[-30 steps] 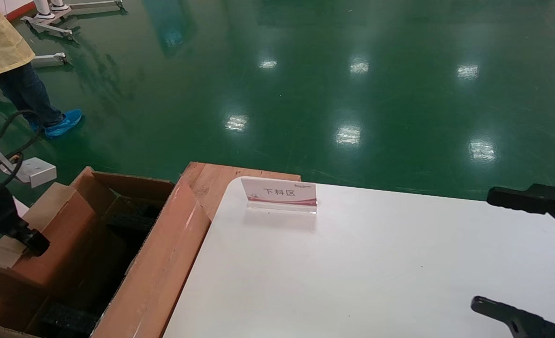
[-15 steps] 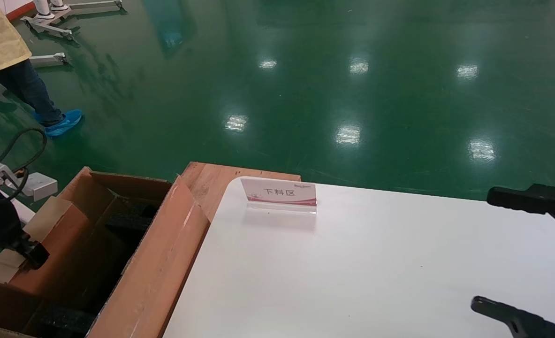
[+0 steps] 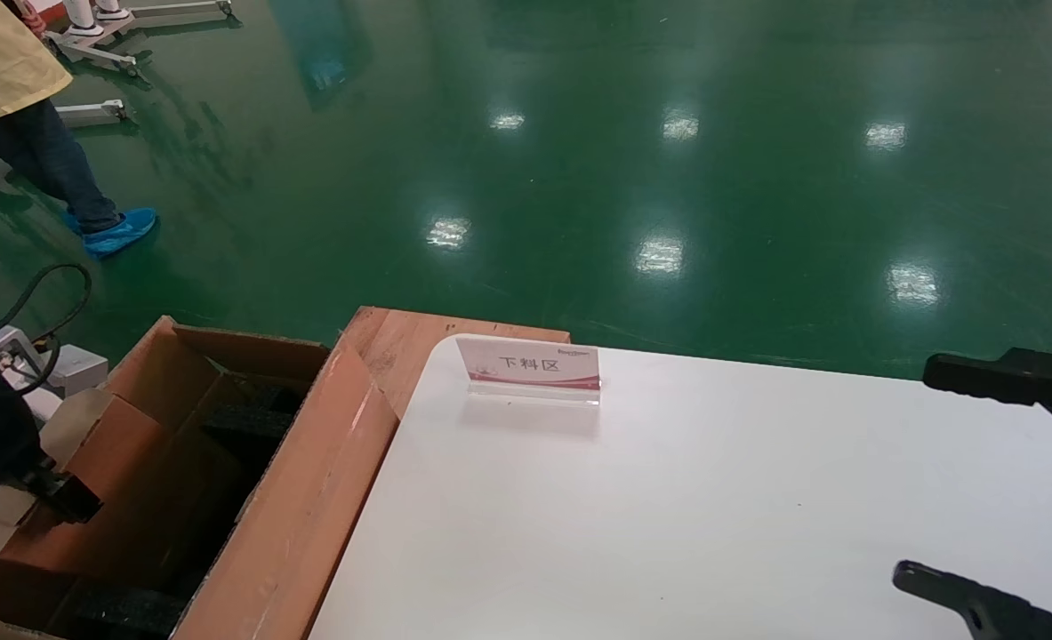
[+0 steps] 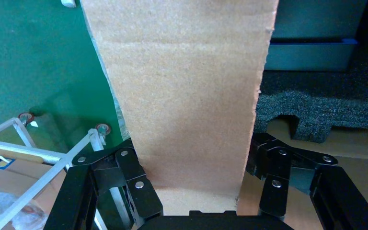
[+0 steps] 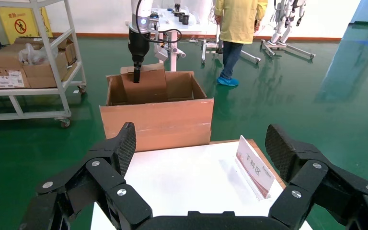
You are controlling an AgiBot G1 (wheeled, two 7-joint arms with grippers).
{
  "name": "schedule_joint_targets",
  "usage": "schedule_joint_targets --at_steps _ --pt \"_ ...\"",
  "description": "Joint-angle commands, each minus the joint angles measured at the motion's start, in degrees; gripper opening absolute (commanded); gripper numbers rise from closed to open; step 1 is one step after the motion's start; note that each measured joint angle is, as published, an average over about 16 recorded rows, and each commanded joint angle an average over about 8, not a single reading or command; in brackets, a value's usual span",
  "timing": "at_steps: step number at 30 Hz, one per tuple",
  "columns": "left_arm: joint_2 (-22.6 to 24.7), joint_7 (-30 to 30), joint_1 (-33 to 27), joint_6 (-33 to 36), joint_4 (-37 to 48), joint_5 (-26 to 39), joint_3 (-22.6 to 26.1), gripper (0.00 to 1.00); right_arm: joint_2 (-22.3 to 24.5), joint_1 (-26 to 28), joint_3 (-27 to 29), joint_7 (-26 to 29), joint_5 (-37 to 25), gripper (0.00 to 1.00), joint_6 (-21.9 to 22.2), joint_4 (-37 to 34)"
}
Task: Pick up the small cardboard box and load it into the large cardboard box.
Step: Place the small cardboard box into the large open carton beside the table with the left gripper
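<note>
Gripping the small cardboard box (image 4: 187,96) across its narrow width, the left gripper (image 4: 194,184) has one finger (image 4: 134,179) against each pale edge, at the box's end nearest the wrist. In the head view that gripper (image 3: 63,498) sits at about 8 o'clock in the picture, and the small cardboard box (image 3: 108,462) hangs tilted inside the open mouth of the large cardboard box (image 3: 303,498), against the wall farthest from the white table (image 3: 712,498); whether its lower end already rests on anything cannot be seen. Black foam blocks (image 4: 316,110) lie at the bottom, beside the held box. The right wrist view confirms the box (image 5: 146,86) standing up out of the carton (image 5: 158,120) with the left gripper (image 5: 136,76) on top. The carton looks light and fairly stiff, but corrugated walls dent under a hard pinch, and its plain paper surface likely gives decent friction. Holding one end lets the long body swing, so a grip across the short edges, as here, seems sound. The right gripper (image 5: 199,167) hangs spread wide over the table at about 4 o'clock, idle, near a sign holder (image 3: 530,366).
</note>
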Motion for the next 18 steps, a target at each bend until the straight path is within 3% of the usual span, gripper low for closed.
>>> schedule_joint_targets --at_steps 1,18 --pt "0.2 0.2 0.5 0.0 0.6 -0.1 0.0 1.0 0.0 0.0 0.0 0.0 0.0 1.0 0.0 0.0" --pt "-0.1 0.0 -0.2 0.2 -0.2 0.1 0.1 1.0 0.0 0.0 0.0 0.0 0.0 1.0 0.0 0.0"
